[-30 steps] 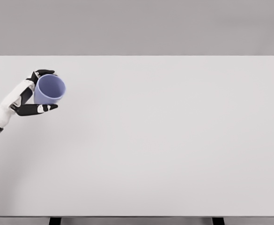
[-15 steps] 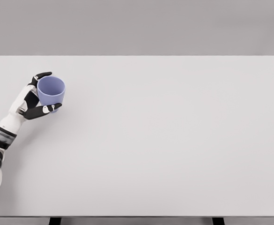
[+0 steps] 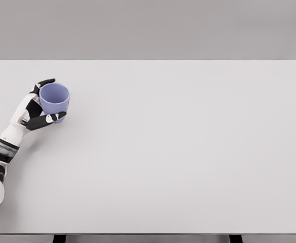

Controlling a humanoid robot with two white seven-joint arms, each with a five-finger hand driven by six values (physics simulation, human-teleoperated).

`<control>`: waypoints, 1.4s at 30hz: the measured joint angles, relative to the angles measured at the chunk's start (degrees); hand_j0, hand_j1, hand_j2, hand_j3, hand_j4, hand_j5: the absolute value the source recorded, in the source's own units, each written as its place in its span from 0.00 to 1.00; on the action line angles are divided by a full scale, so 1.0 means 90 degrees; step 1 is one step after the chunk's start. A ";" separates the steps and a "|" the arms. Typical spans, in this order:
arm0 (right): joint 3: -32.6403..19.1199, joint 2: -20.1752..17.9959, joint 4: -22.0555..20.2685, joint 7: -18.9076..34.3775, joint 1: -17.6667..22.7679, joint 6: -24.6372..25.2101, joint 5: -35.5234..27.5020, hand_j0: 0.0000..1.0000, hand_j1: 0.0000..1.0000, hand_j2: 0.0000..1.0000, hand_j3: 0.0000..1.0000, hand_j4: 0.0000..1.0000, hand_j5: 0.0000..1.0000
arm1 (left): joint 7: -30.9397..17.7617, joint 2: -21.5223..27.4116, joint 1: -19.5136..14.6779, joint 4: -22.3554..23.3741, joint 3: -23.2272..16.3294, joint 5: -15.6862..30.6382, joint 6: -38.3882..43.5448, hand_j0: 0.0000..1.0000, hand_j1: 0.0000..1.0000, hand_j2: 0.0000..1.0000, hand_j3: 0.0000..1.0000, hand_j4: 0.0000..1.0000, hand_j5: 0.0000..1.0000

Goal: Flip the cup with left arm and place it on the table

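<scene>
left hand (image 3: pixel 36 109) grips purple cup (image 3: pixel 54 99), upper left | cup mouth up on table (image 3: pixel 178 152) | left: let go

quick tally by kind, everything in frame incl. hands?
Cups: 1, blue cup
Hands: 1, left hand, wrapped around the cup
Tables: 1, white table
Total: 3

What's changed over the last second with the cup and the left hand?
The purple cup tipped from tilted toward the camera to nearly upright, mouth up, and came down a little. The left hand rotated with it, and more forearm entered view. The grip stayed closed; the table is unchanged.
</scene>
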 measured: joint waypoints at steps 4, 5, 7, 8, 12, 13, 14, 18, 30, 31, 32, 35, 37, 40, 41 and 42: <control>0.0000 0.0000 0.0000 0.0000 0.0000 0.0000 0.0000 1.00 1.00 1.00 1.00 1.00 1.00 | 0.0000 -0.0001 0.0010 0.0003 -0.0006 -0.0008 0.0000 0.77 0.77 0.77 0.77 0.77 0.77; 0.0000 0.0000 0.0000 0.0000 0.0000 0.0000 0.0000 1.00 1.00 1.00 1.00 1.00 1.00 | 0.0000 -0.0001 0.0010 0.0003 -0.0007 -0.0013 0.0000 0.78 0.78 0.78 0.78 0.78 0.78; 0.0001 0.0000 0.0000 0.0000 0.0000 0.0001 0.0000 1.00 1.00 1.00 1.00 1.00 1.00 | 0.0000 -0.0001 0.0019 0.0002 -0.0007 -0.0020 0.0000 0.81 0.81 0.81 0.81 0.81 0.81; 0.0001 0.0000 0.0000 0.0000 0.0000 0.0001 0.0000 1.00 1.00 1.00 1.00 1.00 1.00 | 0.0000 -0.0001 0.0020 0.0000 -0.0006 -0.0027 0.0000 0.85 0.85 0.85 0.85 0.85 0.85; 0.0001 0.0000 0.0000 0.0000 0.0000 0.0001 0.0000 1.00 1.00 1.00 1.00 1.00 1.00 | 0.0000 0.0003 0.0020 -0.0004 -0.0001 -0.0035 -0.0001 0.89 0.89 0.89 0.89 0.89 0.89; 0.0001 0.0000 0.0000 0.0000 0.0000 0.0001 0.0000 1.00 1.00 1.00 1.00 1.00 1.00 | 0.0000 0.0005 0.0019 -0.0007 0.0000 -0.0036 0.0000 0.90 0.90 0.90 0.90 0.90 0.90; 0.0001 0.0000 0.0000 0.0000 0.0000 0.0000 0.0000 1.00 1.00 1.00 1.00 1.00 1.00 | 0.0000 0.0006 0.0020 -0.0012 0.0000 -0.0037 0.0000 0.91 0.91 0.91 0.91 0.91 0.91; 0.0000 0.0000 0.0000 0.0000 0.0000 0.0000 0.0000 1.00 1.00 1.00 1.00 1.00 1.00 | 0.0000 0.0009 0.0029 -0.0037 0.0001 -0.0037 -0.0001 0.94 0.94 0.94 0.94 0.94 0.94; -0.0001 0.0000 0.0000 0.0000 0.0000 0.0001 0.0000 1.00 1.00 1.00 1.00 1.00 1.00 | 0.0001 0.0033 0.0039 -0.0068 0.0003 -0.0032 0.0001 0.99 0.99 0.99 0.99 0.99 0.99; 0.0000 0.0000 0.0000 0.0000 0.0000 0.0000 0.0000 1.00 1.00 1.00 1.00 1.00 1.00 | 0.0000 0.0039 0.0039 -0.0069 0.0005 -0.0032 0.0000 0.99 0.99 0.99 0.99 0.99 0.99; 0.0000 0.0000 0.0000 0.0000 0.0000 0.0001 0.0000 1.00 1.00 1.00 1.00 1.00 1.00 | 0.0000 0.0046 0.0039 -0.0071 0.0007 -0.0031 0.0000 0.99 0.99 0.99 0.99 0.99 0.99; 0.0000 0.0000 0.0000 0.0000 0.0000 0.0001 0.0000 1.00 1.00 1.00 1.00 1.00 1.00 | 0.0000 0.0062 0.0039 -0.0076 0.0010 -0.0024 0.0000 0.99 0.99 0.99 0.99 0.99 0.99; 0.0001 0.0000 0.0000 0.0000 0.0000 0.0003 0.0000 1.00 1.00 1.00 1.00 1.00 1.00 | 0.0000 0.0069 0.0039 -0.0080 0.0011 -0.0019 0.0000 0.99 0.99 0.99 0.99 0.99 0.99; 0.0000 0.0000 0.0000 0.0000 0.0000 0.0004 0.0000 1.00 1.00 1.00 1.00 1.00 1.00 | 0.0000 0.0084 0.0068 -0.0163 0.0015 -0.0011 -0.0001 0.99 0.99 0.99 0.99 0.99 0.99; 0.0000 0.0000 0.0000 0.0000 0.0000 0.0002 0.0000 1.00 1.00 1.00 1.00 1.00 1.00 | 0.0000 0.0087 0.0068 -0.0193 0.0017 -0.0005 -0.0001 0.99 0.99 0.99 0.99 0.99 0.99; 0.0000 0.0000 0.0000 0.0000 -0.0010 0.0003 0.0000 1.00 1.00 1.00 1.00 1.00 1.00 | 0.0000 0.0091 0.0068 -0.0215 0.0018 0.0000 -0.0001 0.99 0.99 0.99 0.99 0.99 0.99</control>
